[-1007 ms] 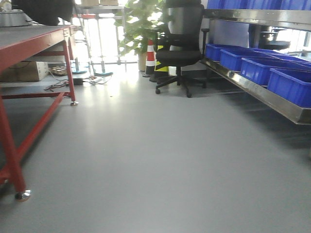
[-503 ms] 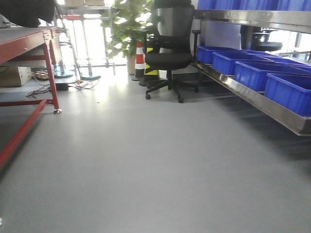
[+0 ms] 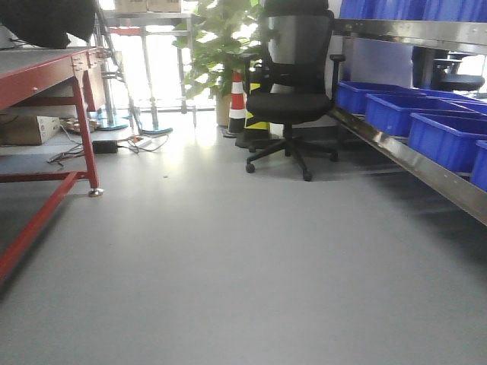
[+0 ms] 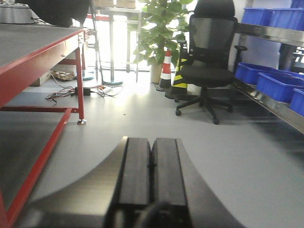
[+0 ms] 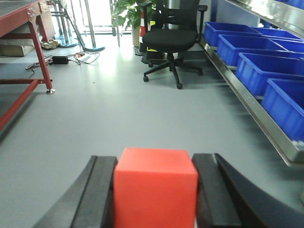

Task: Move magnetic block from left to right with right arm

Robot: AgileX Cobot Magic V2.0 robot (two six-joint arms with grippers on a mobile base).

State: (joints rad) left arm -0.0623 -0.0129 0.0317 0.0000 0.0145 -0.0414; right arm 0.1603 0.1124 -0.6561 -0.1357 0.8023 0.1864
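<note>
Jaws of the right gripper (image 5: 153,160) pinch the magnetic block (image 5: 155,187) from both sides, one dark jaw flat against its left face and the other flat against its right face. The bright-red cube fills the gap between them. Its top and near faces are plain and matte. It is carried in the air, with the grey floor (image 5: 142,109) spreading out beyond and below it.

On the left gripper (image 4: 152,141), the jaws are pressed together, two long black bars meeting along a thin seam and pointing out over the same floor.

Farther out in the right wrist view, a black office chair (image 5: 171,33) stands on its wheeled base straight ahead. To its right a row of blue bins (image 5: 259,69) sits along a low steel shelf (image 5: 259,121) that runs down the right side of the room. On the left stands a red-framed desk (image 5: 40,57), its leg resting on a small foot, with cables (image 5: 71,58) lying on the floor just behind it.

From the left wrist view, an orange-and-white traffic cone (image 4: 166,69) stands just left of the chair, and a leafy potted plant (image 4: 159,28) rises behind the cone against bright windows. The front-facing view shows the same room, with the desk at the left edge and the shelf at the right.
</note>
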